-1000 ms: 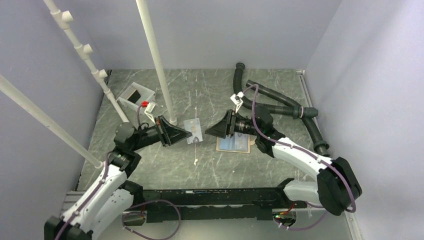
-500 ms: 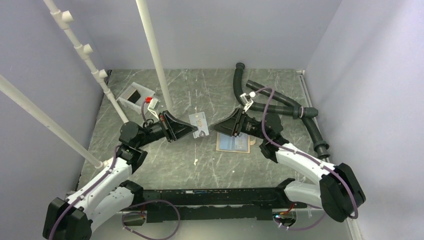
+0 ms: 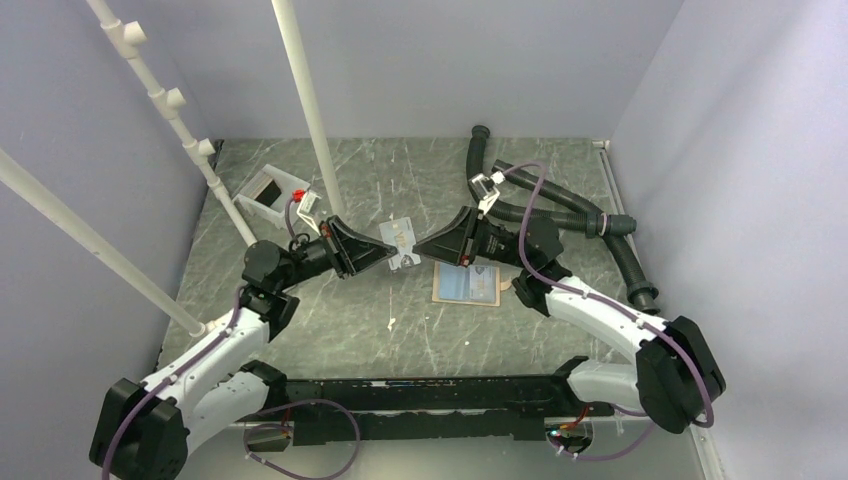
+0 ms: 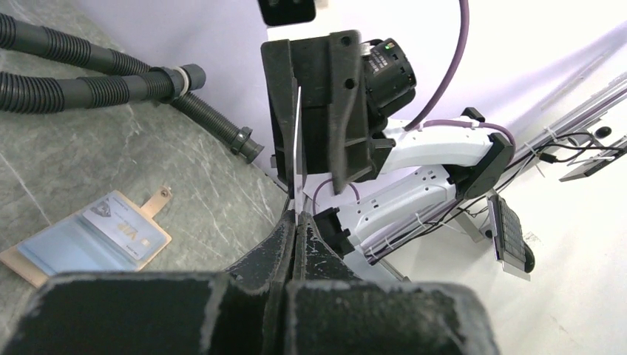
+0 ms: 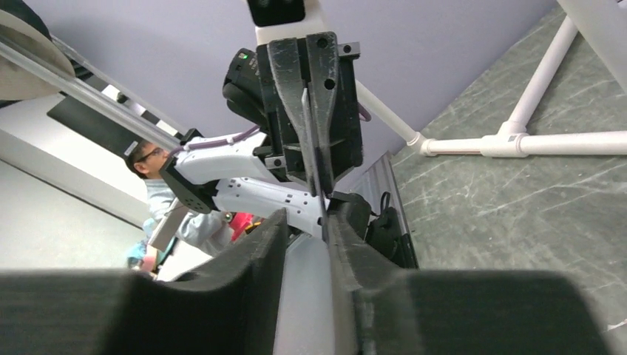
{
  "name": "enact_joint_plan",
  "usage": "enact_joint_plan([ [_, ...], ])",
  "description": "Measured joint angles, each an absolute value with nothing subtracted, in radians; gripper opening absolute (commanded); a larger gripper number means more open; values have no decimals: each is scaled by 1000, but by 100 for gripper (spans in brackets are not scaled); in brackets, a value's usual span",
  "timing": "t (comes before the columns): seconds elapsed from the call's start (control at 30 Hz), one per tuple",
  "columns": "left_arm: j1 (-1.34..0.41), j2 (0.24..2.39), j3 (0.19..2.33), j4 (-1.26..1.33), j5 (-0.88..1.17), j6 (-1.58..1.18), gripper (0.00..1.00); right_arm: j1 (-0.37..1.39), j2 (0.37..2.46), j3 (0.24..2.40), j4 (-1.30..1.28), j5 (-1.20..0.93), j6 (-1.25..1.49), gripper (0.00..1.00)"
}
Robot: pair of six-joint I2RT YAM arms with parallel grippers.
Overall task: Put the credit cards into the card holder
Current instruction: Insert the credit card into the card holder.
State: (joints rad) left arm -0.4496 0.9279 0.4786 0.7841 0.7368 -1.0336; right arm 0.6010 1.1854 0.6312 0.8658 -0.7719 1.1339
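My left gripper (image 3: 384,253) is shut on a pale grey credit card (image 3: 401,246) and holds it in the air above the table's middle. The card shows edge-on in the left wrist view (image 4: 297,140), pinched at my left gripper (image 4: 296,217). My right gripper (image 3: 421,250) is open and faces the card's other end; in the right wrist view the card (image 5: 313,148) lies between the fingers of my right gripper (image 5: 307,216), against the right one. The tan card holder (image 3: 468,286) lies open on the table below, with a card (image 4: 122,227) in its blue-grey inside (image 4: 66,244).
A white open tray (image 3: 268,188) with a dark card stands at the back left. Black corrugated hoses (image 3: 560,208) lie at the back right. White pipes (image 3: 312,120) rise on the left. Purple walls close in the table.
My left gripper has carried the card up and to the right. My right gripper has risen, with its open fingers at the card.
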Motion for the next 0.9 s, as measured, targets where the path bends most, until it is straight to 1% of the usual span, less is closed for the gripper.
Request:
enact_joint_plan([
  [0.1,-450,935,479,810,738,-1043,0,601,1202,638,862,-771,1139,9],
  [0.13,-451,939,479,818,739,-1045,0,601,1205,639,860,-770,1139,3],
  [0.17,-453,943,479,825,740,-1046,0,601,1206,640,857,-769,1139,0],
  [0.2,-457,950,479,833,740,-1050,0,600,1206,640,854,-769,1138,0],
  [0.23,-461,960,479,838,739,-1053,4,597,1206,640,850,-770,1137,0],
  [0.27,-464,969,480,841,738,-1054,22,591,1206,640,845,-772,1137,0],
  [0.33,-479,999,511,787,736,-1034,65,554,1207,637,832,-794,1138,0],
  [0.37,-497,1018,543,726,733,-1006,81,534,1206,633,825,-798,1138,0],
  [0.4,-516,1033,575,658,725,-974,91,509,1201,628,809,-810,1134,0],
  [0.43,-544,1053,621,565,707,-937,95,464,1186,616,768,-822,1118,0],
  [0.47,-569,1069,665,473,688,-900,96,407,1165,604,693,-825,1083,0],
  [0.53,-604,1087,727,325,640,-829,96,291,1131,607,461,-799,948,0],
  [0.57,-613,1094,749,271,618,-803,92,257,1125,616,355,-772,881,0],
  [0.6,-622,1107,775,204,585,-771,87,224,1126,636,200,-730,785,0],
  [0.63,-629,1123,798,150,556,-745,81,210,1131,646,111,-701,723,0],
  [0.67,-638,1149,822,102,525,-719,72,199,1138,652,33,-678,672,0],
  [0.73,-666,1229,869,22,463,-671,44,176,1160,642,-93,-680,588,0],
  [0.77,-681,1263,883,3,443,-668,33,162,1179,620,-137,-704,557,0],
  [0.87,-752,1420,950,-53,390,-635,16,125,1219,579,-173,-759,535,0],
  [0.9,-771,1471,971,-63,379,-631,13,108,1237,565,-181,-778,530,0],
])
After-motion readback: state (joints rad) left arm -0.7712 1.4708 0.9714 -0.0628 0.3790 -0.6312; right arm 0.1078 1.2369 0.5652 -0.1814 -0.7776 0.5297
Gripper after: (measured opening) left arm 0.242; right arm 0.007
